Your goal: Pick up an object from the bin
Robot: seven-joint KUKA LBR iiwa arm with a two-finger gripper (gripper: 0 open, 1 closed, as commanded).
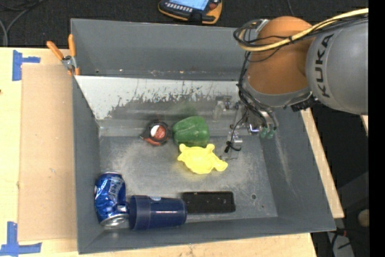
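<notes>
Our gripper (233, 146) hangs just beside the yellow toy (201, 159); we cannot tell whether it is open.

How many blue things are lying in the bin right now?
2. A blue drinks can in the front-left corner, and a dark blue cup on its side just right of it. The arm may hide more.

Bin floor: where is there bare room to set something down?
Bare floor lies left of centre, between the red thing, the yellow toy and the blue can. Another patch is at the right, in front of the gripper and beside the black bar. Crowded: the middle, around the green lump, and the front left with the navy cup.
</notes>
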